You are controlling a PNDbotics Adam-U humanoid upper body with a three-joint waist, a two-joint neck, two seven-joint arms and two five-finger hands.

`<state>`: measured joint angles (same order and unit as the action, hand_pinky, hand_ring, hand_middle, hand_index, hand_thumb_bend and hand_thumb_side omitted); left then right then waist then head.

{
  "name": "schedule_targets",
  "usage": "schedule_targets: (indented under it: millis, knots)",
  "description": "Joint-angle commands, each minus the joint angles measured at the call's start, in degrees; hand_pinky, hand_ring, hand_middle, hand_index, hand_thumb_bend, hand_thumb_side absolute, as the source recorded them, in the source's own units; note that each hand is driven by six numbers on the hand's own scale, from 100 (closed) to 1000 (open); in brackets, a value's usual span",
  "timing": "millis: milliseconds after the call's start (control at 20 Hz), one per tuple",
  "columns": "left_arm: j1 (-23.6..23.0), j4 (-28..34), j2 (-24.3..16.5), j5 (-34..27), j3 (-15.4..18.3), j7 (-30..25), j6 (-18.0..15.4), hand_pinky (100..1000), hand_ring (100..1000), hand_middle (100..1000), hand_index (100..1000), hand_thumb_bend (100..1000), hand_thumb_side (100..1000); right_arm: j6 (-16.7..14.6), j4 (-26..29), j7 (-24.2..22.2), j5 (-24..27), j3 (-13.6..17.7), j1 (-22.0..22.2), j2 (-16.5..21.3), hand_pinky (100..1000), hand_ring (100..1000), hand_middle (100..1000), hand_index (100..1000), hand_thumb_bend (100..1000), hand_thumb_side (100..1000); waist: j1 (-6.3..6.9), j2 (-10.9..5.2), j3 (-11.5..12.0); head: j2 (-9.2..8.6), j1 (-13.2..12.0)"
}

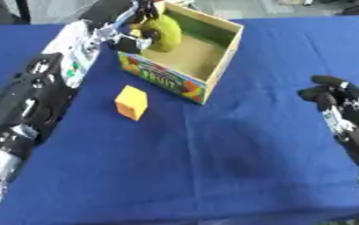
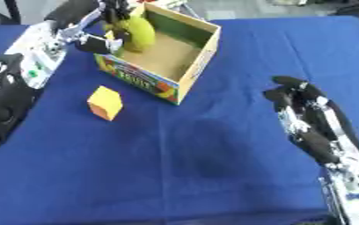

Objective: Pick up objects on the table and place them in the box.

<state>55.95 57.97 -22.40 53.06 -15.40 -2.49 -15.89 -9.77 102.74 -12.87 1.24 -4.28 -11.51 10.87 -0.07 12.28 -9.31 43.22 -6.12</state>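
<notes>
left hand (image 1: 140,33) | fingers curled round green fruit (image 1: 163,33) | over box (image 1: 221,57)

1. The open-topped cardboard box with printed fruit sides (image 1: 184,57) stands at 12 o'clock on the blue-clothed bench (image 1: 213,167); its walls block any low approach.
2. The left hand (image 1: 136,30), curled round a yellow-green rounded fruit (image 1: 163,31), fills the box's 9 o'clock corner; the rest of the mouth is free.
3. A small orange-yellow cube (image 1: 132,102) sits near the box's 7 o'clock side, apart from it.
4. The right hand (image 2: 294,99) hangs at 3 o'clock, fingers relaxed; bare cloth lies between it and the box.
</notes>
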Motion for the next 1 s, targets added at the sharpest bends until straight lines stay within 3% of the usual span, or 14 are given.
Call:
schedule_targets:
  millis: [50,200,300,400,650,1000]
  knots:
    - [1.0,0.5,-0.5,1.4,0.6,0.7,-0.4,595,581,691,794,381,105,-0.1,0.6,-0.2,0.5,0.1,-0.5,0.6,828,750,588,811,100,484,-0.09,-1.15,0.0,-0.57,0.3]
    - [0.8,1.3,-0.8,1.0,1.2,1.3,0.0,590,590,720,816,508,223,-0.1,0.6,-0.2,0.5,0.1,-0.5,0.5,828,750,588,811,100,483,-0.14,-1.14,0.0,-0.64,0.4]
    - [0.6,2.6,-1.1,-0.3,1.6,1.3,0.2,594,596,729,821,521,248,-0.1,0.6,-0.2,0.5,0.1,-0.5,0.5,828,750,588,811,100,483,-0.2,-1.12,0.0,-0.67,0.5]
    - [0.1,5.4,-2.4,-2.2,1.3,-0.7,-0.5,657,645,774,850,514,302,-0.1,0.5,-0.2,0.5,0.2,-0.4,0.5,828,750,588,811,100,483,-0.25,-1.11,0.2,-0.71,0.6]
    - [-1.5,13.9,-7.1,-11.0,0.6,-15.0,-6.7,696,678,786,855,531,351,-0.1,0.5,0.0,0.4,0.4,-0.3,0.7,828,750,588,811,100,484,-0.2,-1.18,1.0,-0.9,1.3]
    - [-2.9,23.8,-16.1,-21.9,-2.3,-32.1,-10.6,756,725,813,869,602,364,-0.1,0.5,0.1,0.3,0.6,-0.1,1.0,828,750,588,811,100,486,0.39,-1.3,1.9,-1.29,2.3]
